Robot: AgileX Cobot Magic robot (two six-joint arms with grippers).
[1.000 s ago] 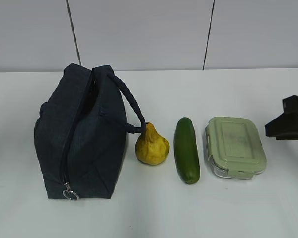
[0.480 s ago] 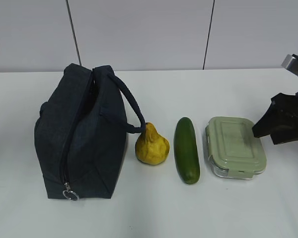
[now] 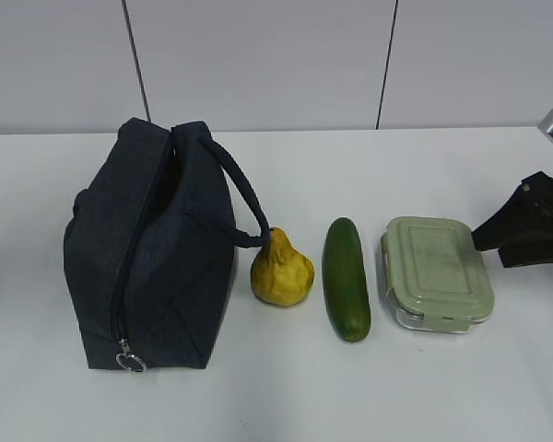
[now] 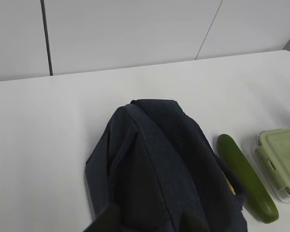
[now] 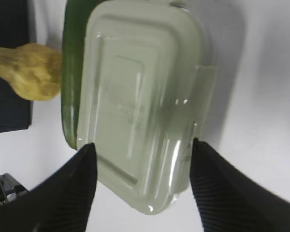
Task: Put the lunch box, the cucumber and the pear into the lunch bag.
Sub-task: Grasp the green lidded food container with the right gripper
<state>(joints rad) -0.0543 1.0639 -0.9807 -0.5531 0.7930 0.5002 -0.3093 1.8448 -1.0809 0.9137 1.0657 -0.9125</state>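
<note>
The dark navy lunch bag (image 3: 147, 258) stands at the left, its silver ring pull (image 3: 129, 359) at the front lower end. The yellow pear (image 3: 281, 269), the cucumber (image 3: 346, 278) and the sage-lidded lunch box (image 3: 435, 272) lie in a row to its right. My right gripper (image 3: 484, 241) is open at the box's right end; in the right wrist view (image 5: 142, 159) its fingers (image 5: 67, 193) straddle the lunch box (image 5: 140, 96) without touching. My left gripper (image 4: 147, 224) is open above the bag (image 4: 164, 179).
The white table (image 3: 369, 175) runs back to a grey panelled wall. In the right wrist view the cucumber (image 5: 70, 72) lies tight along the box's far side, with the pear (image 5: 34, 70) and the bag's corner (image 5: 9, 63) beyond it.
My right gripper has moved left toward the lunch box's right end and come down a little. The bag, pear, cucumber and box have not moved.
</note>
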